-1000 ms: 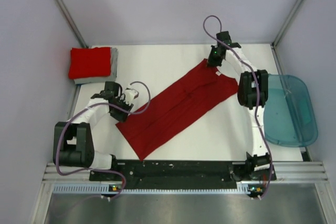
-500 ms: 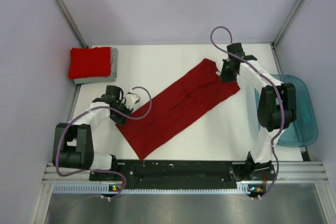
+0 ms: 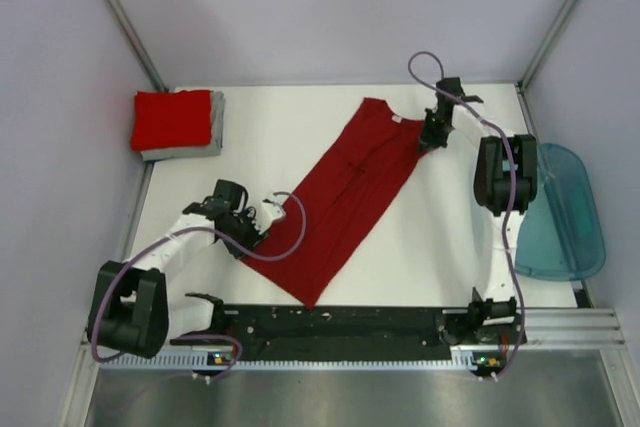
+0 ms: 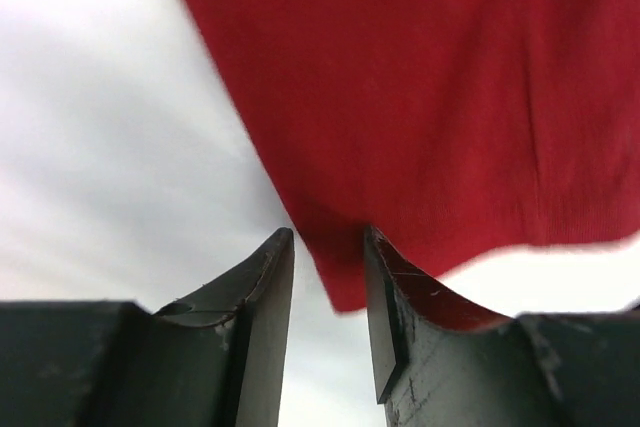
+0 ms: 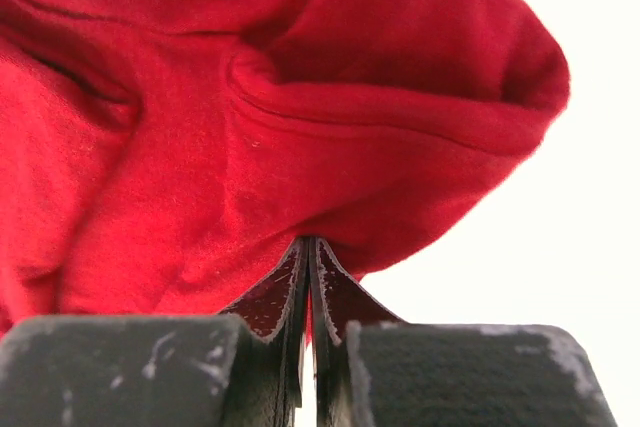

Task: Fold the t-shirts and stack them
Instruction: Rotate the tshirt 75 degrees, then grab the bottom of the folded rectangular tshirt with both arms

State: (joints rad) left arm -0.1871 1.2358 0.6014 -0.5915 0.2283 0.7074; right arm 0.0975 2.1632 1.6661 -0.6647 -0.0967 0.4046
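At the far right of the table (image 3: 270,127), my right gripper (image 3: 433,137) is clamped on a bunched fold of the dark red shirt (image 3: 350,197), the cloth pinched between my 2 fingers with no gap showing. The ribbed collar sits just beyond that fold. From there the shirt lies flat in a long strip, slanting across the middle of the table toward the near edge. My left gripper (image 4: 328,239) is low at the strip's left edge, toward its near end, jaws narrowly apart. A corner of the shirt lies in the gap, close against 1 finger and clear of the other, so nothing is gripped there. At the far left corner the bright red shirt (image 3: 172,119) lies folded on top of the grey shirt (image 3: 182,154), well apart from the strip. Off the table's right side lies the teal tub (image 3: 560,217)
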